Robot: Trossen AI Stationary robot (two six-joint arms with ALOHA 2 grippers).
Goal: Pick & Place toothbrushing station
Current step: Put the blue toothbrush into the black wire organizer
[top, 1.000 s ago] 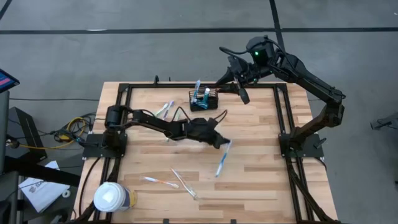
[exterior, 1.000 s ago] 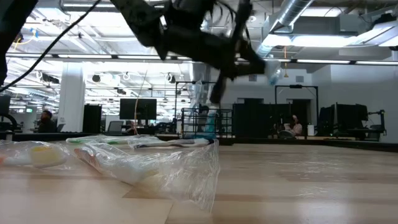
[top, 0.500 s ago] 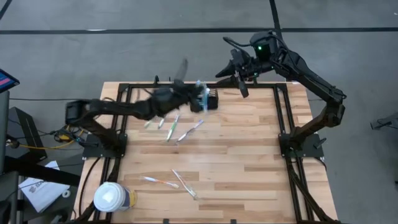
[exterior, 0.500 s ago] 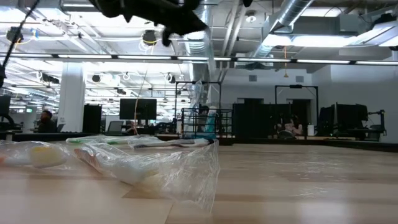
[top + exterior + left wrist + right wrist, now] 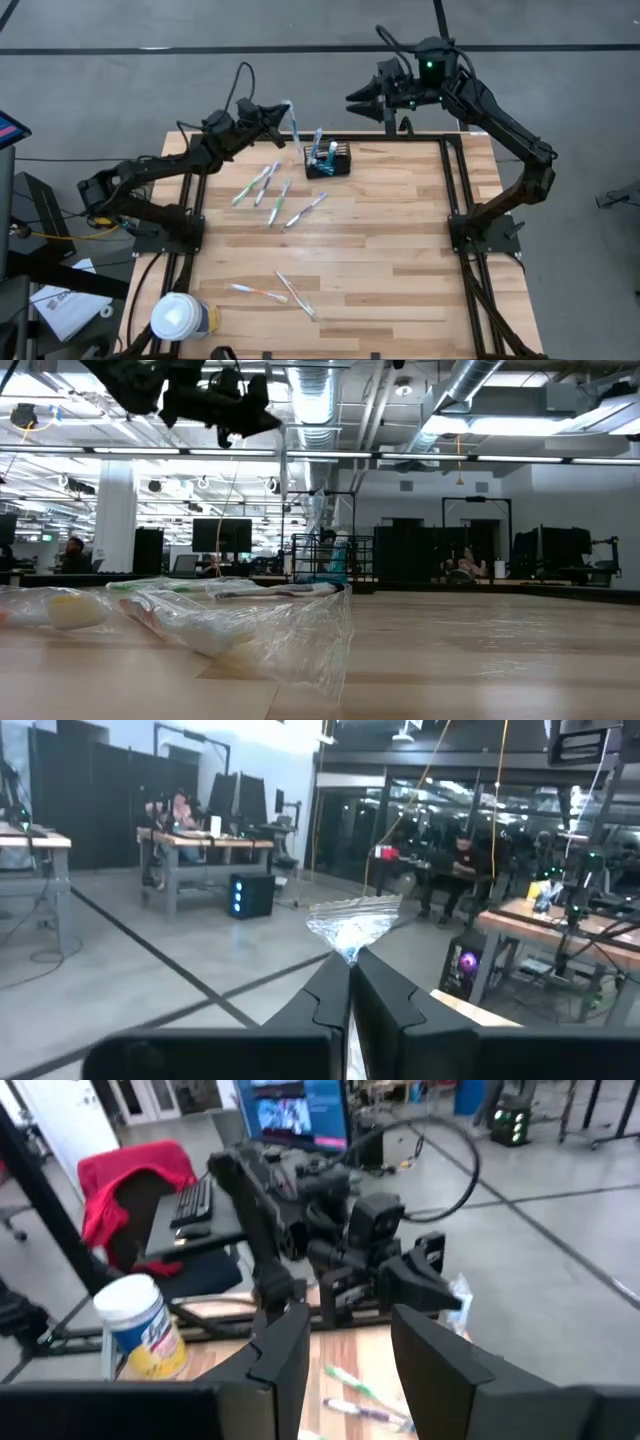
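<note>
The black wire basket (image 5: 328, 162) stands near the table's far edge with toothbrushes upright in it, and shows far off in the low view (image 5: 330, 560). My left gripper (image 5: 278, 116) hangs above the far edge, left of the basket, shut on a toothbrush in a clear wrapper (image 5: 292, 120). It shows high up in the low view (image 5: 255, 418). My right gripper (image 5: 360, 100) hovers beyond the far edge, right of the basket, open with nothing between its fingers (image 5: 350, 1320). My left gripper pinches the wrapped toothbrush between its two fingers. The crinkled end of the wrapper (image 5: 350, 920) sticks out just past the fingertips (image 5: 335, 982). The fingers lie about level, and the toothbrush is lifted clear of the table.
Four loose toothbrushes (image 5: 275, 195) lie left of the table's middle and two more (image 5: 275, 292) near the front. A white-lidded cup (image 5: 180, 318) stands at the front left corner. Wrapped toothbrushes (image 5: 230, 615) fill the low view's foreground.
My left gripper has risen from the middle of the table with the wrapped toothbrush. It has swung toward the far left edge, past the basket, and has rolled and tipped up to about level. My right gripper has drawn back a little toward the far edge.
</note>
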